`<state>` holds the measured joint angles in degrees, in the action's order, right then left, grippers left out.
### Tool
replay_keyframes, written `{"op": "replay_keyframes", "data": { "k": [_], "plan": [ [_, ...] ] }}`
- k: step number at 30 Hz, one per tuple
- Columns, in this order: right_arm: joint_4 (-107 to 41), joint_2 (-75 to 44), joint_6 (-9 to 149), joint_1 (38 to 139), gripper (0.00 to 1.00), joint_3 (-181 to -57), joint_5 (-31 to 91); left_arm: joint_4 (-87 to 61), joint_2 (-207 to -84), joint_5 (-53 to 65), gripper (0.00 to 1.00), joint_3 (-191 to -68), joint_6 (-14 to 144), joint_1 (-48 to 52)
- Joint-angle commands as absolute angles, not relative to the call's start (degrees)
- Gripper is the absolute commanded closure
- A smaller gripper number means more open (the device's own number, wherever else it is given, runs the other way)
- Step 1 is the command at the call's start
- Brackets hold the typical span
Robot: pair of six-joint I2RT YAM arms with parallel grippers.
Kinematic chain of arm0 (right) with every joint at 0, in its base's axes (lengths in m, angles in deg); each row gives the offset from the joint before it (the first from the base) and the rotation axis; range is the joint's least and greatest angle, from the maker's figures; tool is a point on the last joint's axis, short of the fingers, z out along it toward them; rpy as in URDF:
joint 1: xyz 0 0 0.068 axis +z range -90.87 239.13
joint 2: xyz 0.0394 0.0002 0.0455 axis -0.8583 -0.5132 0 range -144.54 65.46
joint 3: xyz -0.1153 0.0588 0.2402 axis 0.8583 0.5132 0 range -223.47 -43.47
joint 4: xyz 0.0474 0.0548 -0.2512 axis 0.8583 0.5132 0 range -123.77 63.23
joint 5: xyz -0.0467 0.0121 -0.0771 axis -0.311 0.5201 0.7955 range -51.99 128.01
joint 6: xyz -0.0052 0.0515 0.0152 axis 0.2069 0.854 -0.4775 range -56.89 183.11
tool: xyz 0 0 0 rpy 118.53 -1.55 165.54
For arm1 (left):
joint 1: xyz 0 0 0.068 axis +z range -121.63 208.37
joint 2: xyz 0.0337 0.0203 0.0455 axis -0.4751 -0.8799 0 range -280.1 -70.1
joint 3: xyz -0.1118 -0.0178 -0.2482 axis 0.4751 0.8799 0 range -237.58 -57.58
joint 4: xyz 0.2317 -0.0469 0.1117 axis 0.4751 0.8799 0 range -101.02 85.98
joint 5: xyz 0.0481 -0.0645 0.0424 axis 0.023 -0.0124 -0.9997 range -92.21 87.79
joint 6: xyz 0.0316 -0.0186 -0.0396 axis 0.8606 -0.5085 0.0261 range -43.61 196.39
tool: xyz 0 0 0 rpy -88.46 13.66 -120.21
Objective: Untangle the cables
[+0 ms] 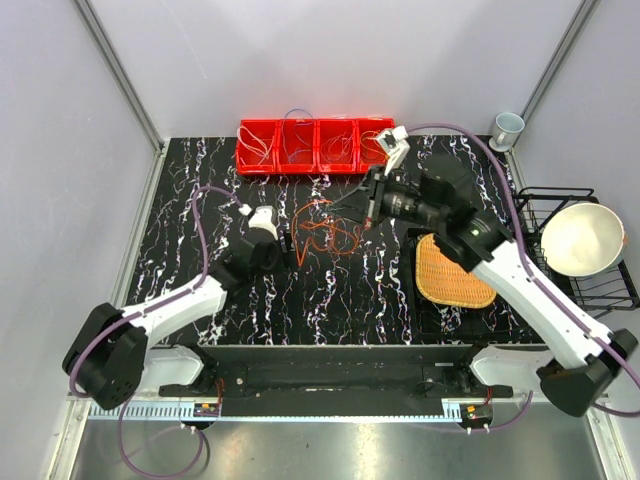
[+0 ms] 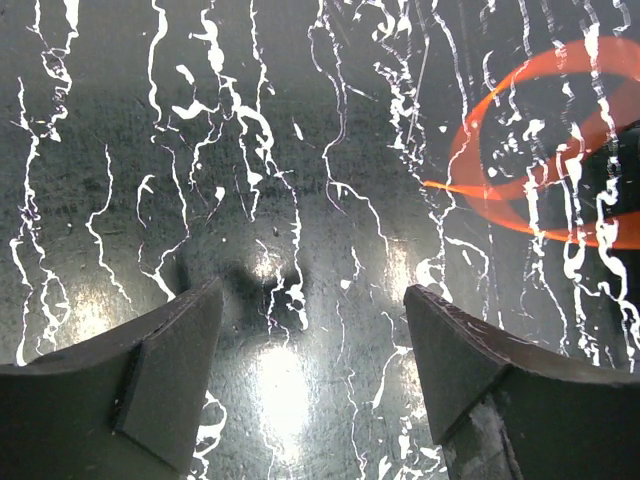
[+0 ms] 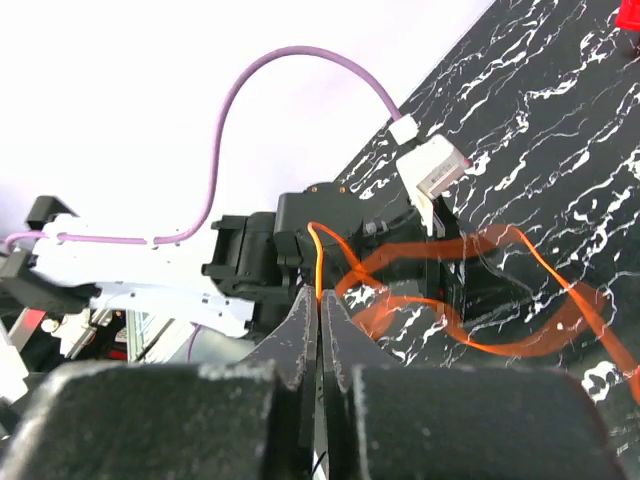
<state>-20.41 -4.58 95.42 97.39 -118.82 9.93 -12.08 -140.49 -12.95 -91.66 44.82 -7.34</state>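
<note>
- Cables (image 1: pixel 325 230): an orange and red tangle is seen on the black marbled table (image 1: pixel 200 200), near the middle. It lies just in front of the red bins (image 1: pixel 315 147) and between the two claws.
- Right gripper (image 3: pixel 320 300): the jaws are pressed flat together. An orange strand (image 3: pixel 316 255) is pinched at the tips and comes straight out of them. More orange loops are seen blurred beyond the tips, over the tabletop.
- From above, the right gripper is placed at the right edge of the tangle.
- Left gripper (image 2: pixel 310 300): the jaws are spread wide and nothing is held between them. Only bare table is seen in the gap.
- An orange loop is seen off to the right of the left gripper's fingers. Contact with them cannot be told.
- Thin wires are seen inside the bin compartments.
- A woven mat (image 1: pixel 450 272) is laid on the right of the table.
- A bowl (image 1: pixel 582 238) is set in a wire rack (image 1: pixel 535 200) at the right edge.
- A cup (image 1: pixel 507 128) is stood at the far right corner.
</note>
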Motion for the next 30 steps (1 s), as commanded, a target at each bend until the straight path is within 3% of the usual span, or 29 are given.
{"op": "replay_keyframes", "data": {
  "k": [1, 12, 30],
  "plan": [
    [-12.77, -4.67, 94.22, 97.89, 1.00, -117.47, 12.43, -17.96, -136.55, -13.20, 0.24, -89.57, 44.31, -7.75],
    [-11.98, -3.88, 94.22, 97.88, 1.00, -118.52, 15.86, -18.23, -140.14, -14.77, 0.26, -91.85, 42.65, -12.41],
    [-8.46, -0.63, 92.20, 97.88, 1.00, -115.80, 18.32, -11.29, -168.87, -13.72, 0.39, -116.28, 43.08, -12.94]
  ]
}}
